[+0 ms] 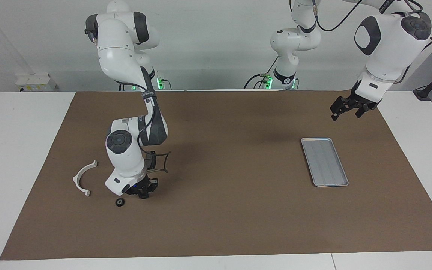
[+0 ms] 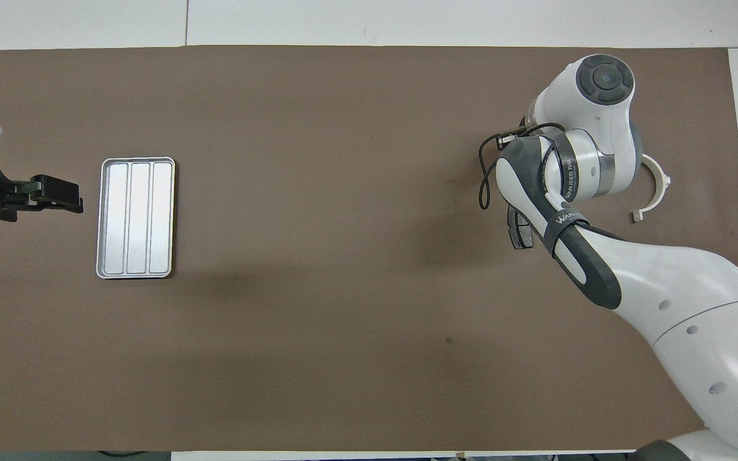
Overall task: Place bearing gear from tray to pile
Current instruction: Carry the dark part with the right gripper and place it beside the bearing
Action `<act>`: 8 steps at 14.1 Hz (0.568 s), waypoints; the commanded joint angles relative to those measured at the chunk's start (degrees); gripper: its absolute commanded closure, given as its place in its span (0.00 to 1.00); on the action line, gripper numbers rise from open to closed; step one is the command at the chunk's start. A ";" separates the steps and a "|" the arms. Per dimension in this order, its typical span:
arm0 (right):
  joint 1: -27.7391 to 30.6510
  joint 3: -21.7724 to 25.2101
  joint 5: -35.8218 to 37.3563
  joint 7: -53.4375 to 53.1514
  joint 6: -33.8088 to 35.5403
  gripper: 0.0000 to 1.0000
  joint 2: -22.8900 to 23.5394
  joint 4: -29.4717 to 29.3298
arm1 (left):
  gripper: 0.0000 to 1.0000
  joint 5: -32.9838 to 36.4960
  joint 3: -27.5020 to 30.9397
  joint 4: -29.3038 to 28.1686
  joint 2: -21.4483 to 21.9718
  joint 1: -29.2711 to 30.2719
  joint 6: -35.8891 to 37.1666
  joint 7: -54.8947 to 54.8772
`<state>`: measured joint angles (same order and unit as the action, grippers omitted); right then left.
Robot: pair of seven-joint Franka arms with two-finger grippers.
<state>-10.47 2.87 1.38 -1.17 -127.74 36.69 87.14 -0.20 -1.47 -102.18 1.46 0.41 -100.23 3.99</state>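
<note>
Arms of a two-robot rig work over a brown mat (image 1: 238, 225) that covers a white worktop (image 1: 21, 150). The right end effector (image 1: 141, 190) is clenched, its fingertips a little apart, and hangs low over the mat. Whether anything is pinched between the tips cannot be told.

Just beside this end effector, toward the right arm's end of the worktop, a small black ring-shaped bearing gear (image 1: 119, 202) lies flat on the mat. It stands apart from the fingers, and in the overhead view the arm hides it.

Past the gear on the same side lies a white plastic half-ring bracket (image 1: 84, 178), also flat on the mat. It is a little nearer to the robots than the gear, and the arm's wrist covers one end of it (image 2: 654, 189) from above. A dark grey brake-pad-shaped piece (image 2: 518, 230) shows partly under the right arm's forearm, nearer to the robots than the gear.

The left end effector (image 1: 345, 108) is released, its fingers spread, and hangs in the air over the mat at the left arm's end of the worktop. It grips nothing, and that arm waits.

Near it lies a flat silvery-grey rectangular metal tray with rounded corners and a ribbed floor (image 1: 324, 161). The tray sits on the mat well apart from the gear, the bracket and the right end effector. In the overhead view the open fingers point at the tray's (image 2: 136, 218) long side without touching it.
</note>
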 commanded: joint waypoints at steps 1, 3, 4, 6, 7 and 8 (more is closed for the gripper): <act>0.72 -0.67 -0.50 1.25 -1.55 1.00 -1.10 1.81 | 0.00 -0.59 0.06 0.58 0.21 0.12 0.48 -0.91; 0.54 -0.67 -0.50 0.82 -1.64 0.00 -1.18 1.72 | 0.00 -0.59 0.06 0.58 0.21 0.12 0.48 -0.91; 0.37 -0.67 -0.50 0.81 -1.64 0.00 -1.36 1.63 | 0.00 -0.59 0.06 0.58 0.30 0.12 0.48 -0.91; 0.02 -0.58 -0.42 0.64 -1.37 0.00 -1.89 1.63 | 0.00 -0.59 0.06 0.58 0.30 0.12 0.48 -0.91; 0.02 -0.58 -0.33 0.81 -1.20 0.00 -2.24 1.55 | 0.00 -0.59 0.06 0.58 0.30 0.12 0.48 -0.91; 0.02 -0.58 -0.33 0.81 -1.02 0.00 -2.59 1.55 | 0.00 -0.59 0.06 0.58 0.30 0.12 0.48 -0.91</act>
<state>-10.91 2.80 1.38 -1.17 -128.13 35.98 87.13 -0.20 -1.47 -102.18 1.46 0.41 -100.23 3.98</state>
